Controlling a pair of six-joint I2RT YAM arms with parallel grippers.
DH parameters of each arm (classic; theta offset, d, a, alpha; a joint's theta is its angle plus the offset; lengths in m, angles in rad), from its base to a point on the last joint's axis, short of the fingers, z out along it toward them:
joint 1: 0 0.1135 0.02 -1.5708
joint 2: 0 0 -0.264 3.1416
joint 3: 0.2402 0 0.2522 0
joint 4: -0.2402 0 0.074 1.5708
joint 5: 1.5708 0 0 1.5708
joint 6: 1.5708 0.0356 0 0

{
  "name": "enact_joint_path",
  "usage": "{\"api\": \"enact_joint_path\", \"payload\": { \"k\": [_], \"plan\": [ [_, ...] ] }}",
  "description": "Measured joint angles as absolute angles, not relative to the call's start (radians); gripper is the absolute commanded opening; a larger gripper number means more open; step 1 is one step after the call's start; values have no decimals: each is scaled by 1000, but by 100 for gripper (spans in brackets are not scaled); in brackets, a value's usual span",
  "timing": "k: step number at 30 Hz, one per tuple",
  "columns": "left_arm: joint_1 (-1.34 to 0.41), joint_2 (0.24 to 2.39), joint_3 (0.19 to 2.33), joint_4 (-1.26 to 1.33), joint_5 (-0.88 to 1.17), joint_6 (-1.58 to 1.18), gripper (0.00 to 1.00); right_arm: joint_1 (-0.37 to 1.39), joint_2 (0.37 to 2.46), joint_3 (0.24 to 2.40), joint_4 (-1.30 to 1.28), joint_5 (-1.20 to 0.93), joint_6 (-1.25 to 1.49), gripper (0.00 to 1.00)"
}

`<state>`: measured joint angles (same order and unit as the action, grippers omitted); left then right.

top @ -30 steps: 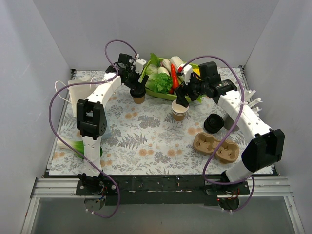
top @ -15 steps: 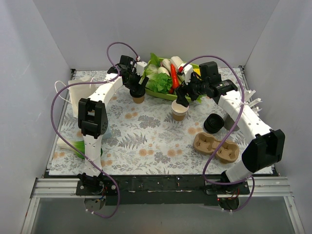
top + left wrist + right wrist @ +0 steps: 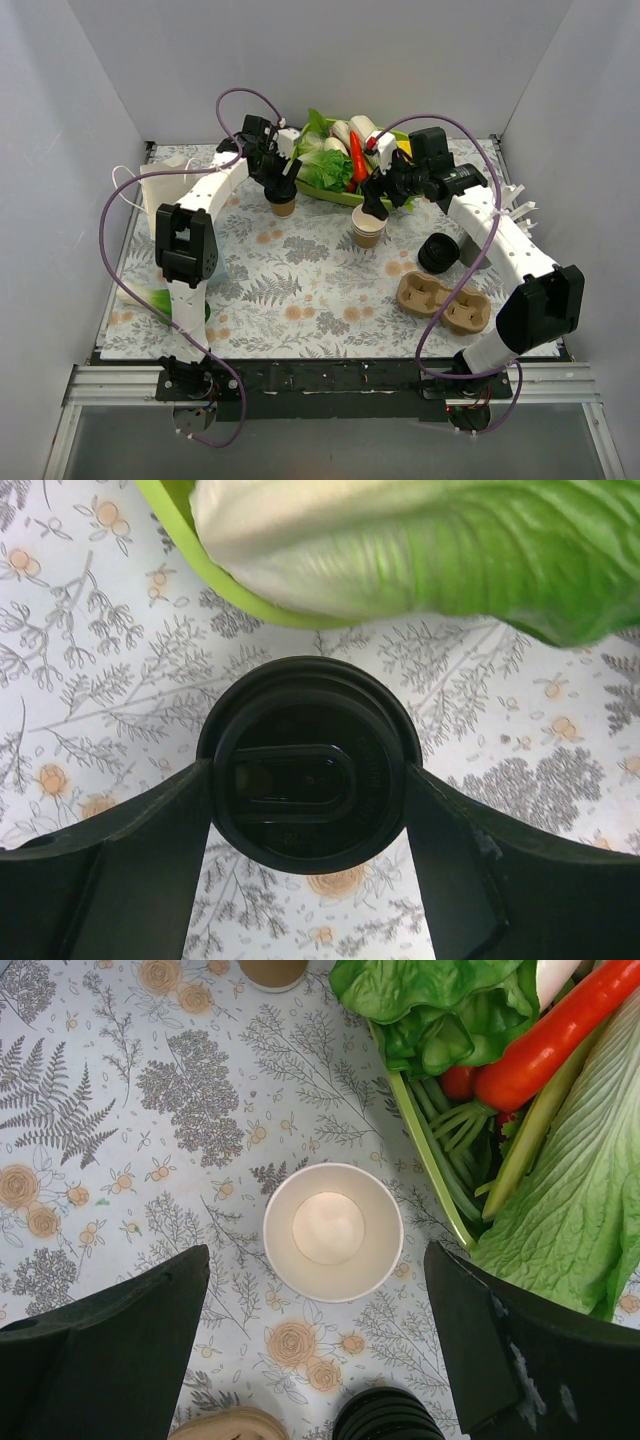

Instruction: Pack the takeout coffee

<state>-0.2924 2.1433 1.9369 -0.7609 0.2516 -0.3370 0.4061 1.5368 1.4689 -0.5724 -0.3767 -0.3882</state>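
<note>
The takeout coffee [image 3: 283, 205], a tan cup with a black lid [image 3: 308, 765], stands on the floral mat just in front of the green vegetable tray. My left gripper [image 3: 283, 190] is straight above it, with both fingers pressed against the lid's sides [image 3: 308, 780], so it is shut on the cup. The cup's body is hidden under the lid in the left wrist view. My right gripper [image 3: 375, 205] is open and hovers over a like tan cup with no lid [image 3: 367, 232], which stands empty between the spread fingers [image 3: 333, 1230].
A green tray [image 3: 345, 198] of lettuce, cabbage and a red pepper fills the back. A stack of black lids [image 3: 438, 252] and a brown pulp cup carrier [image 3: 442, 303] lie at right. A white bag [image 3: 165, 185] stands at left.
My left gripper has shifted slightly over the lidded cup, which stays in about the same spot. My right arm has not visibly moved.
</note>
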Motion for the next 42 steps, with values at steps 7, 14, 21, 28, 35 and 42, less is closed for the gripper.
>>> {"api": "enact_joint_path", "payload": {
  "k": [7, 14, 21, 28, 35, 42],
  "plan": [
    [-294, 2008, 1839, -818, 299, -343, 56, 406, 1537, 1457, -573, -373, -390, 96],
    [-353, 1723, 1648, -845, 322, -384, 56, 399, 1530, 1448, -574, -365, -392, 96],
    [-582, 1547, 1439, -836, 318, -423, 56, 365, 1493, 1402, -585, -336, -388, 96],
    [-750, 1586, 1376, -808, 275, -470, 57, 315, 1471, 1389, -588, -302, -364, 96],
    [-823, 1658, 1381, -694, 252, -542, 55, 247, 1433, 1350, -593, -250, -362, 98],
    [-877, 1697, 1368, -617, 241, -591, 71, 159, 1427, 1350, -593, -205, -350, 98]
  ]
}}
